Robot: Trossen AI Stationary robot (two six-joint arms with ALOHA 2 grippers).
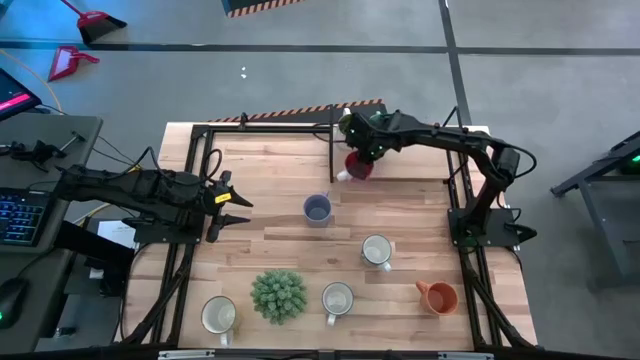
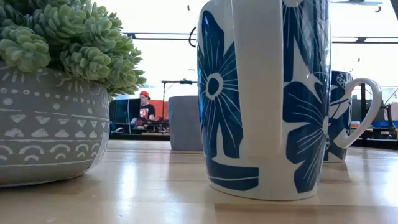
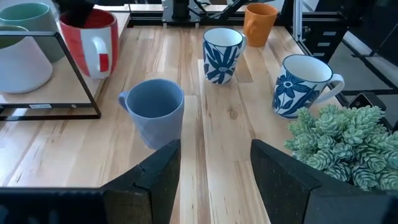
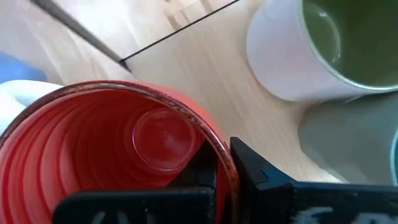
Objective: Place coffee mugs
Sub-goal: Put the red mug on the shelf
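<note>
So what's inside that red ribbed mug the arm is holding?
The red ribbed ceramic mug looks empty: bare ridged walls and a round bottom. One finger of the right gripper reaches inside the rim and covers that bit of the wall.

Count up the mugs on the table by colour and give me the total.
White mugs: 3
Red mug: 1
Blue-grey mug: 1
Orange mug: 1
Teal mug: 1
Olive-lined mug: 1
Total: 8 mugs
</note>
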